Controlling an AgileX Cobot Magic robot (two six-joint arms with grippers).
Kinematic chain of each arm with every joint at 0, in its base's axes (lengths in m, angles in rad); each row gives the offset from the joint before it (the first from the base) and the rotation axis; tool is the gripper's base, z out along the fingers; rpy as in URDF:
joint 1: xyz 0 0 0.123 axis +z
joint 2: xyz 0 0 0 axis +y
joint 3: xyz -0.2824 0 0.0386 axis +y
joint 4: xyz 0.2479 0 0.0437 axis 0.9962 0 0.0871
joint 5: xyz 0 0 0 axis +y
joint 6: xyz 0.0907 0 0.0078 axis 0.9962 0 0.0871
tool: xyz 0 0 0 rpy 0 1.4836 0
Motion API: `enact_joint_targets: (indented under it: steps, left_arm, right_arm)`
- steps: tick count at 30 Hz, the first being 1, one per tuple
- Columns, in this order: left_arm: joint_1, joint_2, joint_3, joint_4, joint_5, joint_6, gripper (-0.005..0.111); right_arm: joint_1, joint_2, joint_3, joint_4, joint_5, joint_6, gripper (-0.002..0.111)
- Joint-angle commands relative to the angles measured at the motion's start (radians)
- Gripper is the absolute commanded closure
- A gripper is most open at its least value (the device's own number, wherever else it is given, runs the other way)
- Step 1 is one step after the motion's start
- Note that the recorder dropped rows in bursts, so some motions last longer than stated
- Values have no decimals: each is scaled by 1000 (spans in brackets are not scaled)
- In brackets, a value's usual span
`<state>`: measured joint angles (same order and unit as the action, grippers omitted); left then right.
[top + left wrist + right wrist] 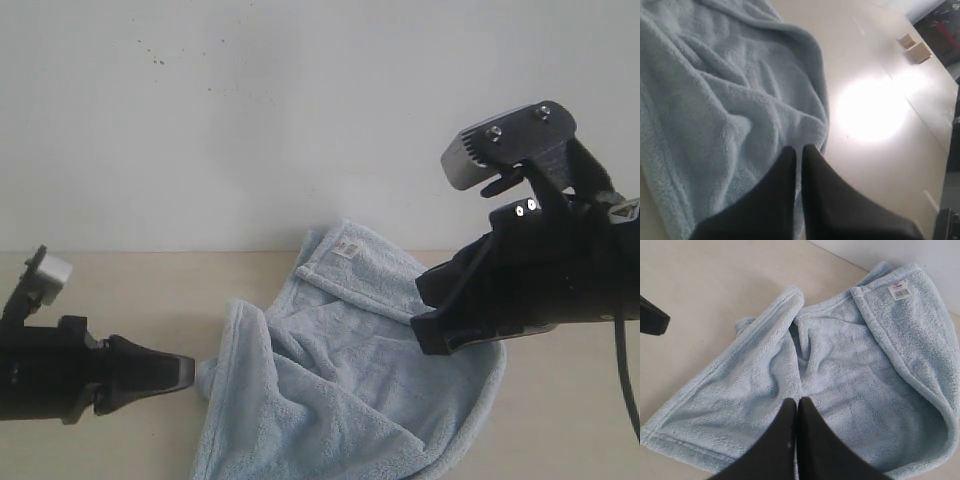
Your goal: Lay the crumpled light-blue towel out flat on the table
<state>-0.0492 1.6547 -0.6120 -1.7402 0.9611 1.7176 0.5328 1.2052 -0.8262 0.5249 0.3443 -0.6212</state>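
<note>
Left jaws: clenched; the two dark fingers are pressed together with only a thin slit between them, and no cloth is held in the slit.
Left jaws, place: at 8 o'clock in the exterior view, at the end of the left arm. The tip points toward 3 o'clock, just beside a small nub on the 9 o'clock edge of the towel. I cannot tell whether tip and nub touch.
Right jaws: clenched; the fingers are tight together, with nothing between them.
Right jaws, place: visible in the exterior view at the end of the right arm, which hangs at 3 o'clock over the towel's 3 o'clock side.
Towel: pale blue and fluffy, crumpled into soft folds. It lies on the surface at 6 o'clock of the exterior view, between the two arms, and its 6 o'clock edge runs out of the frame.
Flap: a hemmed flap is turned over at the towel's 12 o'clock end, with a small white label on it.
Surface: beige and matte. The left wrist view shows a bright glare on it and two small tan blocks well apart from the towel.
Wall: white-grey, behind the surface at 12 o'clock, with a few dark specks.
</note>
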Motion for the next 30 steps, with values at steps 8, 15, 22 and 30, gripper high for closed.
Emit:
enact_joint_targets:
  steps: [8, 15, 22, 30]
  left_arm:
    - [-296, 8, -69, -4, -467, 72, 103]
    - [-488, 10, -97, -4, -703, 72, 103]
    - [-541, 53, -99, -4, -778, 26, 103]
    - [-541, 155, -99, -4, -741, -40, 103]
  right_arm:
    - [-4, -8, 5, -7, -4, 9, 108]
    - [-4, -8, 45, -7, -23, 13, 108]
    - [-4, -8, 70, -2, -48, 13, 108]
    - [-4, -8, 70, 0, -50, 13, 108]
